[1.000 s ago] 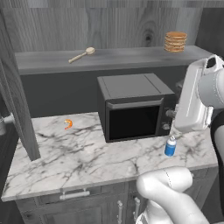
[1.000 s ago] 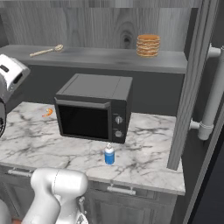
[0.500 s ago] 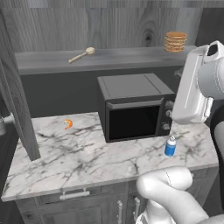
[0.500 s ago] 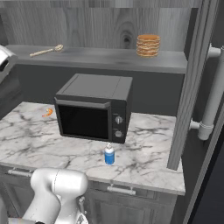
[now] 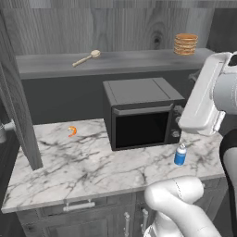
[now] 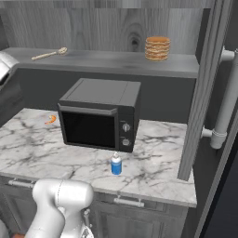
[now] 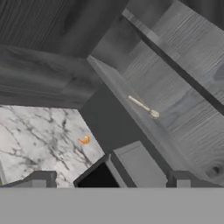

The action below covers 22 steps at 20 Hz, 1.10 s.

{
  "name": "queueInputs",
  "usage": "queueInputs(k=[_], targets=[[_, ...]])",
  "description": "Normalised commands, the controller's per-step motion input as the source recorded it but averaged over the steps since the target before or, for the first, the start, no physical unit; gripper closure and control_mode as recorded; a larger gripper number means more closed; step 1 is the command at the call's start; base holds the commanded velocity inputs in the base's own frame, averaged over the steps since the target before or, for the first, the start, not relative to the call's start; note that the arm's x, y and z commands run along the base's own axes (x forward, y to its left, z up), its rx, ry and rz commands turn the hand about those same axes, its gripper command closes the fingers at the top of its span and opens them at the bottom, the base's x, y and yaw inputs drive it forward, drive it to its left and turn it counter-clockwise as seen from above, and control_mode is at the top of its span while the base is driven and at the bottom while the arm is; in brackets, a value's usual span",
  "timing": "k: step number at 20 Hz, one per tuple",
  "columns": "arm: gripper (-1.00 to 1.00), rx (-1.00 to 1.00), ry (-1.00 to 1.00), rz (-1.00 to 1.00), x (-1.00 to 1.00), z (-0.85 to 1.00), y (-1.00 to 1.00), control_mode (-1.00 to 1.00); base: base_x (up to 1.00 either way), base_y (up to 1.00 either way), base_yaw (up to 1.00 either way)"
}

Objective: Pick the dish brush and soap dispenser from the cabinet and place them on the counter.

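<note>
On the cabinet shelf (image 5: 139, 61) lies the thin tan dish brush (image 5: 85, 58); tool (image 7: 109, 180) spread open, empty.

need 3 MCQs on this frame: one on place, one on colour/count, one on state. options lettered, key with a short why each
1. Where does the dish brush lie?
A. on the grey cabinet shelf
B. on top of the microwave
C. on the counter beside the orange item

2. What colour is the body of the soap dispenser?
A. red
B. blue
C. green

3. How is the microwave door?
A. wide open
B. missing
C. closed

Key:
1 A: the brush lies on the shelf's left part, above the microwave, far from the stack of tan discs.
2 B: a blue bottle with a white pump stands upright on the counter, in front of the microwave's right corner.
3 C: the dark door sits flush with the front, next to the control knobs.
</note>
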Motion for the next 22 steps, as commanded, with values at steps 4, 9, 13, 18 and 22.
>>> queueInputs(k=[4,9,13,18,22], targets=[[-1.00,0.21,-0.02,-0.14,-0.02,0.05,0.00,-1.00,0.00,0.00,0.00],[-1.00,0.25,0.00,-0.21,-0.13,0.15,0.00,-1.00,0.00,0.00,0.00],[-1.00,0.27,0.00,-0.23,-0.16,0.27,0.00,-1.00,0.00,0.00,0.00],[-1.00,0.26,0.03,-0.23,-0.14,0.31,0.00,-1.00,0.00,0.00,0.00],[-1.00,0.24,0.08,-0.18,0.00,0.33,0.00,-1.00,0.00,0.00,0.00]])
